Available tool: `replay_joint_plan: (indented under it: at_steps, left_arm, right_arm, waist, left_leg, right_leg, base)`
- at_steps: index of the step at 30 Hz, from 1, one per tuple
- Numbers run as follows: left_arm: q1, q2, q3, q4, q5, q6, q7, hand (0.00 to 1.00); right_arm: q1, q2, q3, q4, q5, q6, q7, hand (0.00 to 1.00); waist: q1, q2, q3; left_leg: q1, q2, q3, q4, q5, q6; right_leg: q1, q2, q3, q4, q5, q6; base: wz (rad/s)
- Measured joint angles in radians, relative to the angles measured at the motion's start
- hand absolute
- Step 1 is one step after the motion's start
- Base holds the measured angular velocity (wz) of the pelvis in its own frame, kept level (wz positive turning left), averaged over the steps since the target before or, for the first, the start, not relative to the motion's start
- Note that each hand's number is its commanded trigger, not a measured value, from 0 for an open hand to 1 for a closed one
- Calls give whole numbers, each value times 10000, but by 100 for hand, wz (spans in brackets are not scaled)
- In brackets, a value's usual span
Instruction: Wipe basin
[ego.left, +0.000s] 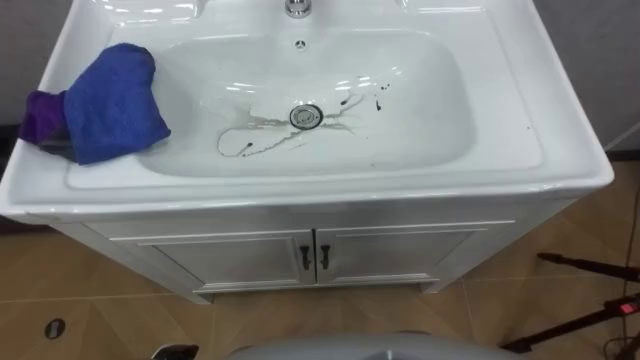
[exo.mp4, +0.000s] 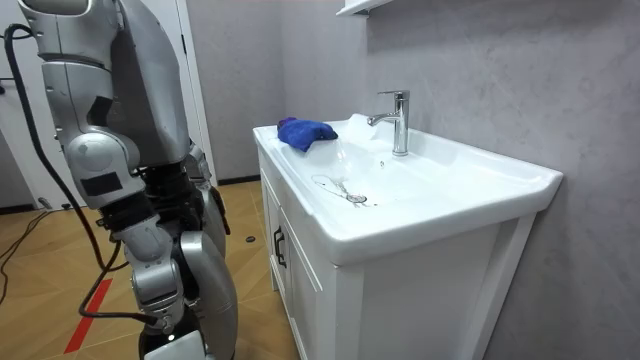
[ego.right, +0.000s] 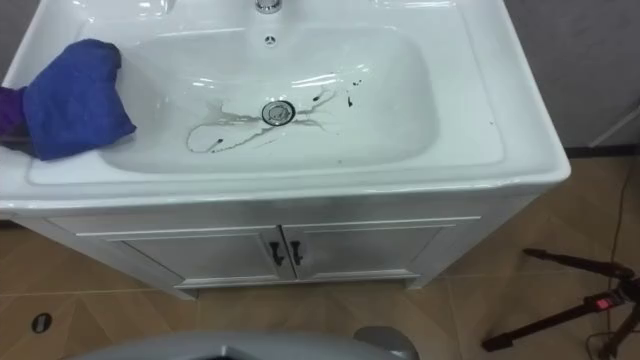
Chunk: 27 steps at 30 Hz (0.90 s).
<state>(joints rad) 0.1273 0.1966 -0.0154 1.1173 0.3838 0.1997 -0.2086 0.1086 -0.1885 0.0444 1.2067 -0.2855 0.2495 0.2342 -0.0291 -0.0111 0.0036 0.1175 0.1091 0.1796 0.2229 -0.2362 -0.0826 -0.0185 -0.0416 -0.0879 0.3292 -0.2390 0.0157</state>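
Cabinet (ego.left: 315, 255), stained basin (ego.left: 420, 130), cloth (ego.left: 110, 105) on left rim

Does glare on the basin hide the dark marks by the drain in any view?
Left eye view: bright streaks cross the basin bowl just above the drain, yet the dark marks read plainly. Room view: a sheen lies below the faucet, marks visible.

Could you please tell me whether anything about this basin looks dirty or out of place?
Yes: dark streaks and splotches spread around the drain on the floor of the white basin, so it looks soiled. A crumpled blue cloth lies on the left rim, drooping into the bowl, with something purple under it.
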Motion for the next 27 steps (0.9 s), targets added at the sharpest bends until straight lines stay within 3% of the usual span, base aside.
replay_joint_plan:
  at_steps: [7, 27]
  left_arm:
    - [3, -1, 23, 6, 3, 2, -7, 0]
    - [88, 65, -43, 68, -945, 141, 109, 0]
  right_arm:
    - [-16, -2, 4, 6, -41, 7, 79, 0]
    - [-173, -10, 8, 171, 53, 10, -16, 0]
  waist:
    - [58, -49, -33]
    - [71, -76, 0]
  left_leg:
    - [2, 0, -4, 1, 0, 0]
    - [114, -14, -283, 0, 0, 0]
  right_leg:
    - [7, 0, -6, 10, -3, -3]
    - [259, -37, -210, -30, -34, -10]
  base:
    - [0]
    - [3]
